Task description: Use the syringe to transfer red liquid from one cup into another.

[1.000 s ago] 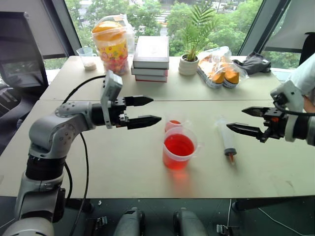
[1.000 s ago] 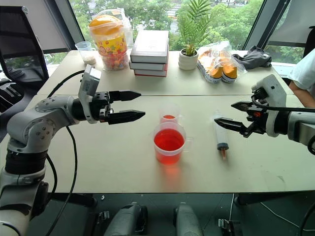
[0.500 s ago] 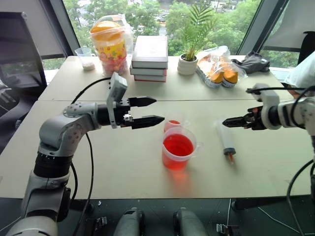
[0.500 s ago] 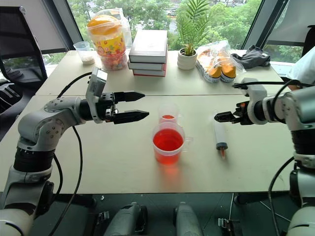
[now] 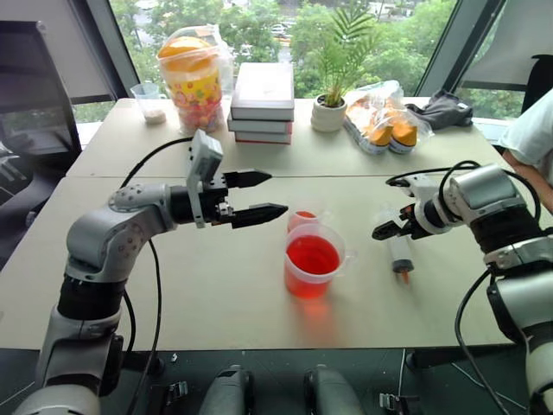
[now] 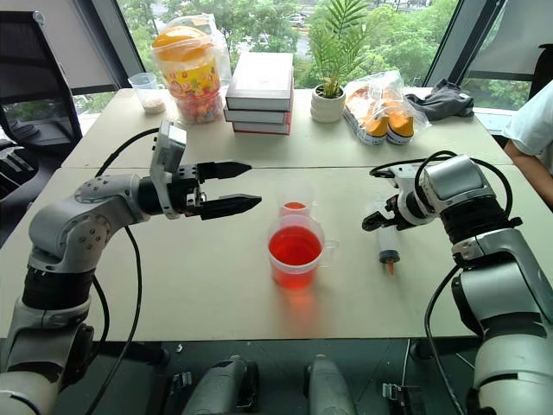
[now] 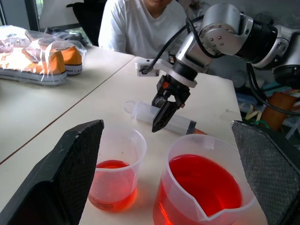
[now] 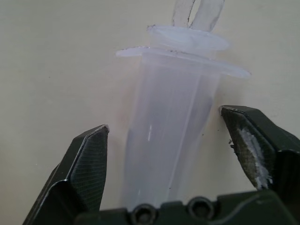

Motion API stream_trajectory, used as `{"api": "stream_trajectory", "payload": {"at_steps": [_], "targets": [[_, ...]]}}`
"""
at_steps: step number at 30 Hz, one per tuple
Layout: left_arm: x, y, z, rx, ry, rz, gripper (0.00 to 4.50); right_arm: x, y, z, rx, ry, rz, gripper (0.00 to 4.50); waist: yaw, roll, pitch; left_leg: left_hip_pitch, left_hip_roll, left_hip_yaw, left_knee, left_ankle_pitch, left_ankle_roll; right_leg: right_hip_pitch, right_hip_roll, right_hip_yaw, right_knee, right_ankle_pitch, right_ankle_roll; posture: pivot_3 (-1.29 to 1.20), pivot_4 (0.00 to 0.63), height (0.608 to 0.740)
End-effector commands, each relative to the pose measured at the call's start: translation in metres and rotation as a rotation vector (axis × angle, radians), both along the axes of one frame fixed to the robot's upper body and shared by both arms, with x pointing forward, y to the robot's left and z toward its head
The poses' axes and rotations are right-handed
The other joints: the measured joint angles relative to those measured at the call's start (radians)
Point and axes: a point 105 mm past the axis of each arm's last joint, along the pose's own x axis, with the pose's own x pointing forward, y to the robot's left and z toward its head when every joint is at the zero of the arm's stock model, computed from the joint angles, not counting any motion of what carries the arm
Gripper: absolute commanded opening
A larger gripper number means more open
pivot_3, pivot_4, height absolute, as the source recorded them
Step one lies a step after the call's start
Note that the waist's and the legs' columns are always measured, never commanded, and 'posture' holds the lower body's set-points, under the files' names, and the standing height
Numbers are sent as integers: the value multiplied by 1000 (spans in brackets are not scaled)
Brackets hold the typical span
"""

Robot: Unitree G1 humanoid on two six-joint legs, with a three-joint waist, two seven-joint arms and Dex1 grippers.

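Observation:
The syringe (image 5: 399, 251) lies flat on the table to the right of the cups, its orange tip toward me. My right gripper (image 5: 386, 229) points down over its barrel. In the right wrist view the clear barrel (image 8: 168, 140) lies between the two fingers, open, with a gap on each side. The wider cup (image 5: 313, 262) holds the red liquid (image 5: 313, 256). The smaller cup (image 5: 302, 218) stands just behind it with a thin red layer. My left gripper (image 5: 276, 193) hovers open and level, left of both cups, empty.
Along the table's far side stand a powder cup (image 5: 154, 102), a snack jar (image 5: 197, 78), stacked books (image 5: 265, 91), a potted plant (image 5: 333, 108), bagged shoes (image 5: 384, 117) and a dark cloth (image 5: 445, 108). A person in white (image 5: 536, 130) sits at the right edge.
My right arm has swung down and inward from the right, its gripper tipping downward onto the syringe barrel with its fingers still open. The left arm has stayed put.

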Motion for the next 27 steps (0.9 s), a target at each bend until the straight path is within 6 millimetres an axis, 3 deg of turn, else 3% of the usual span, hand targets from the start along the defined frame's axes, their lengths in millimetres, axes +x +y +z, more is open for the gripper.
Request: {"api": "stream_trajectory", "payload": {"at_steps": [1, 2, 4, 8, 10, 13, 16, 21, 23, 27], "targets": [[-5, 3, 9, -20, -35, 9, 4500, 4, 7, 0, -4, -4, 48, 2659, -2, 0, 0, 0, 0, 0, 0, 0, 0, 0, 0, 0, 0, 0, 0, 0, 150, 740], [-5, 4, 9, -19, -33, 12, 4500, 5, 8, 0, -2, -1, 50, 2084, -2, 0, 0, 0, 0, 0, 0, 0, 0, 0, 0, 0, 0, 0, 0, 0, 150, 740], [-5, 5, 8, -17, -32, 15, 4500, 5, 9, 0, -4, 0, 60, 1435, -4, 0, 0, 1, 0, 0, 0, 0, 0, 0, 1, 0, 0, 0, 0, 0, 150, 740], [-3, 6, 10, -16, -32, 19, 4500, 3, 9, 4, 13, -1, 60, 1434, -4, 0, 0, 1, 1, 0, 0, 0, 0, 0, 1, 0, 1, 0, 0, 0, 150, 740], [0, 7, 13, -15, -35, 18, 4500, 4, 4, 16, 8, -49, 55, 1434, -3, 0, 0, 1, 1, 0, 0, 0, 0, 0, 1, 0, 1, 0, 0, 0, 150, 740], [5, 6, 19, -15, -43, 3, 4500, 9, 3, 63, 28, -281, 121, 1434, 4, 1, 1, 0, 0, 0, 0, 0, 0, -1, 0, 0, 1, 0, 0, 0, 150, 740], [12, 9, 22, -2, -63, 5, 4500, 9, 27, 129, 178, -651, 241, 1434, 4, 1, 1, -1, 0, 0, -1, 0, 0, -2, 0, 0, 0, 0, 0, 0, 150, 740], [20, 11, 33, -17, -83, -5, 4500, -35, 66, 218, 519, -1135, 429, 1434, 2, 1, 1, -1, 1, -1, -2, 0, 0, -2, 1, -1, 0, 0, 0, 0, 150, 740], [22, 11, 35, -14, -90, -13, 4500, -54, 78, 236, 694, -1224, 482, 1434, 1, 1, 1, -1, 1, -2, -2, 0, 0, -1, 1, -1, 1, 0, 0, 0, 150, 740], [24, 7, 37, -7, -95, -40, 4500, -90, 106, 231, 880, -1264, 666, 1434, 4, 1, 0, 0, 1, -2, -1, 0, 0, -1, -1, -1, 2, 0, 0, 0, 150, 740]]}}
